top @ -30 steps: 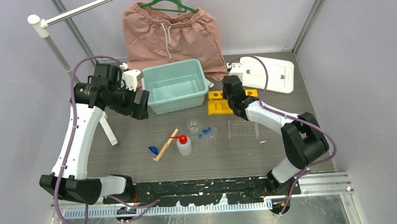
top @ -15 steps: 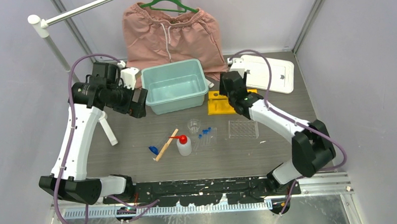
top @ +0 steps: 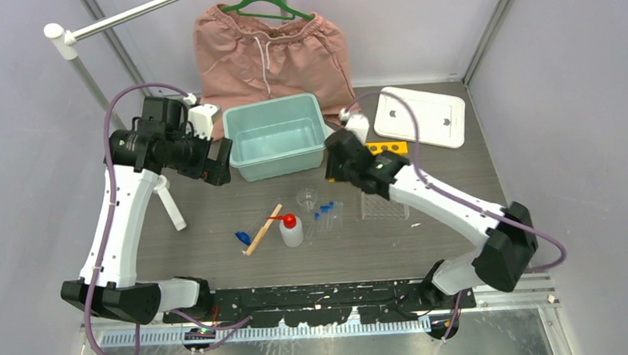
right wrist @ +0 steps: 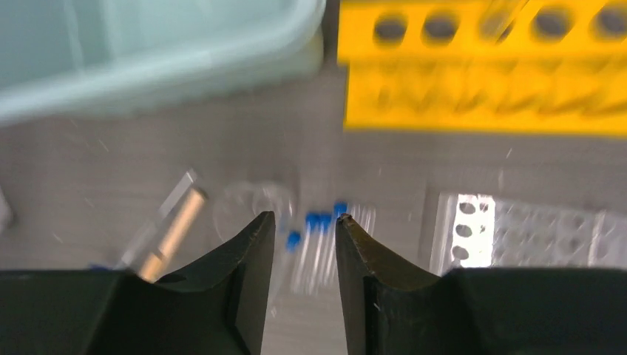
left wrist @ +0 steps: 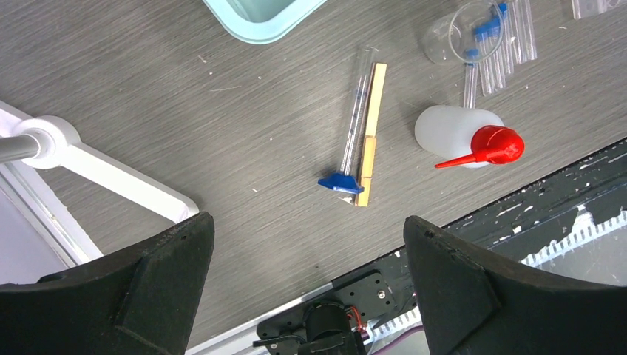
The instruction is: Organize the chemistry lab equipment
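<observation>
Only one tube is sorted so far: other tubes, beaker, bottle and stick are found loose in front of the bin; left gripper wide open, right gripper barely parted, both empty.

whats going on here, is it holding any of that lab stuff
Nothing is held yet. The right gripper, empty and slightly open, hovers above the small clear blue-capped tubes and tiny clear beaker on the table. The left gripper hangs wide open over the wooden stick and white red-nozzled squeeze bottle. The yellow tube rack holds one clear tube and the clear tube rack shows no tubes.
</observation>
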You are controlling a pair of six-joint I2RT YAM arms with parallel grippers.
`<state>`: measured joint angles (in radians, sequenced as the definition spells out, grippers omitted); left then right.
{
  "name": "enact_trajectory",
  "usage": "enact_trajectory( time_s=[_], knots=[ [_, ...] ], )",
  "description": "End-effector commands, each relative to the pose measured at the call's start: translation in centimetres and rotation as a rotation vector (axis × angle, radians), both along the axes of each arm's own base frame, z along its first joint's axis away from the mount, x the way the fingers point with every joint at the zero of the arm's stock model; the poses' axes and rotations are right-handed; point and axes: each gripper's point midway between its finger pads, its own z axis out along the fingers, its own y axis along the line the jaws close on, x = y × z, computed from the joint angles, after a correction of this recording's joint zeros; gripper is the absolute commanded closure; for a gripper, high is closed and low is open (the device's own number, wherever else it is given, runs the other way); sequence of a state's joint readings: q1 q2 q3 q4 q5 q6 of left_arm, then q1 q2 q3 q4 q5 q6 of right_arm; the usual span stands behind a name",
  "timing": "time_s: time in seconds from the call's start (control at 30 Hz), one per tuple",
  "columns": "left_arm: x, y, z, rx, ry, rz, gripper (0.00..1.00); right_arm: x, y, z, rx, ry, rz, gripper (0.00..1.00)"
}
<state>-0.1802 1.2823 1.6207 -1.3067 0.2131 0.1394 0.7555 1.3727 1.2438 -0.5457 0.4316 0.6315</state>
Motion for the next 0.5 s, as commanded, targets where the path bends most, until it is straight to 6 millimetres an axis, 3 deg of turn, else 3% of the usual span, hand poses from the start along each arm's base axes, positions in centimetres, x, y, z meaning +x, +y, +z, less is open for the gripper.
enact_trajectory(
  time_s=[0.0,0.17,0.47],
  knots=[
    [-0.8,-0.3,1.5,-0.036,-0.037,-0.012,0.00,-4.0,1.2,-7.4,-0.041,0.225,-0.009,0.61],
    [-1.1,-0.2,1.6,-0.033,-0.033,-0.012,0.00,-4.3,1.1,-10.6,-0.059,0.275,-0.042,0.66],
    [-1.1,-0.1,1.0,-0.028,-0.020,0.002,0.00,-5.2,1.3,-15.6,-0.083,0.359,-0.036,0.67]
  ],
)
